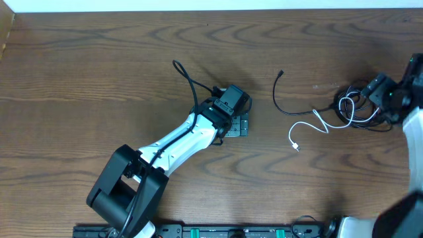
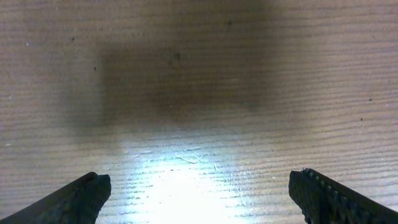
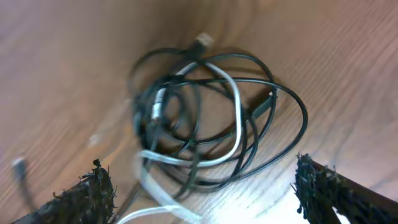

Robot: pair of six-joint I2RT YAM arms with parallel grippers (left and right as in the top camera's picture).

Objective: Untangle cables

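Note:
A tangle of cables lies at the table's right side, thin black loops with a white cord through them. The white cord trails left to a small plug. A black cable end curves out of the tangle to the left. In the right wrist view the black loops and white cord lie just ahead of my right gripper, which is open with a white strand running between its fingertips. My left gripper is open over bare wood near the table's middle, far from the cables.
The wooden table stretches bare to the left and back. My left arm reaches diagonally from the front edge, its own thick black wire arching behind it. The right arm fills the right edge.

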